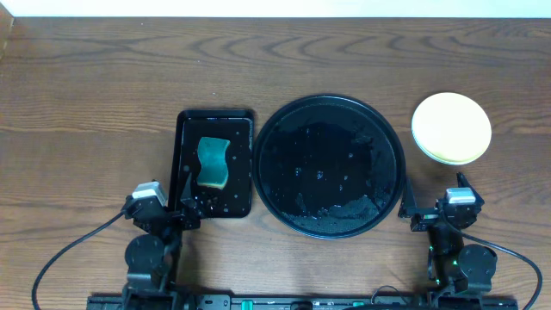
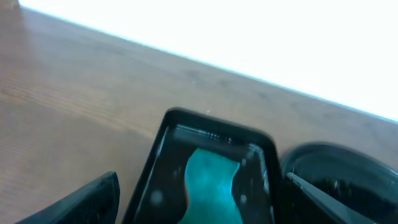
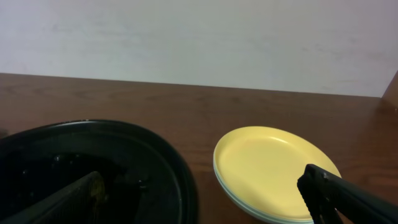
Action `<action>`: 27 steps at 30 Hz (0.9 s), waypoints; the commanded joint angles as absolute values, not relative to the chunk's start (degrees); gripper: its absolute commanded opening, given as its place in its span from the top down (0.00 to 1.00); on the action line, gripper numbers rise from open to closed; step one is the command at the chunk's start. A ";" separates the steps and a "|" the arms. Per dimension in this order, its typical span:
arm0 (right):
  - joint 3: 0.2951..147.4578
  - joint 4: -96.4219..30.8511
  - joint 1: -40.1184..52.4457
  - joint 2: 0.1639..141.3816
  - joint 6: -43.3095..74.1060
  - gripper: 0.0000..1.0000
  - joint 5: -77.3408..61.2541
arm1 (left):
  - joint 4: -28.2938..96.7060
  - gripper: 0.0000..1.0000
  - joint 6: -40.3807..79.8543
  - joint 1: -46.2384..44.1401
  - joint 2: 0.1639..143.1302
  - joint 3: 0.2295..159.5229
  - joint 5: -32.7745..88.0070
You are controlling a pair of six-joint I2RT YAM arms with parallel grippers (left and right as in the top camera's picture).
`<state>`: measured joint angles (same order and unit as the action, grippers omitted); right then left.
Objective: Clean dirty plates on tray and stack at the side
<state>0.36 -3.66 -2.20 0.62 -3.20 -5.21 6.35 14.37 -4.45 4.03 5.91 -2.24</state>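
The large round black tray [image 1: 328, 166] sits mid-table, wet and without plates; its rim shows in the right wrist view [image 3: 168, 162]. The plates [image 1: 451, 127] are stacked to the tray's right, the pale yellow one on top, light blue edges beneath it [image 3: 273, 168]. My left gripper [image 1: 183, 191] is open and empty at the near end of the small rectangular tray. My right gripper [image 1: 430, 205] is open and empty between the round tray and the stack, near the front edge.
A small rectangular black tray [image 1: 215, 120] stands left of the round tray, wet, holding a teal sponge [image 1: 213, 163], also seen in the left wrist view [image 2: 211, 186]. Bare wooden table lies to the far left and behind.
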 commanded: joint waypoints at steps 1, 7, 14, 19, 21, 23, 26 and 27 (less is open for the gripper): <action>0.30 -3.90 -2.59 0.30 -3.27 0.01 -5.63 | 1.72 0.17 15.09 -3.51 1.48 2.55 -3.73; 0.30 -3.90 -2.59 0.30 -3.27 0.01 -5.63 | -5.30 0.17 14.31 -1.87 0.10 0.21 -5.32; 0.30 -3.90 -2.59 0.30 -3.27 0.01 -5.63 | -5.34 0.17 7.27 -1.78 0.08 0.21 -5.63; 0.30 -3.90 -2.59 0.30 -3.27 0.01 -5.63 | 4.05 0.17 7.07 -1.78 0.10 0.21 -4.84; 0.32 -3.90 -2.59 0.30 -3.27 0.01 -5.63 | 3.88 0.17 4.45 -1.78 0.08 0.21 -4.01; 0.32 -3.90 -2.59 0.30 -3.27 0.01 -5.63 | 3.90 0.17 4.08 -1.78 0.08 0.21 -3.88; 0.32 -3.90 -2.59 0.30 -3.27 0.01 -5.63 | 3.86 0.17 4.10 -1.78 0.08 0.21 -3.49; 0.30 -3.90 -2.59 0.30 -3.27 0.01 -5.63 | 3.86 0.17 4.12 -1.78 0.08 0.21 -3.49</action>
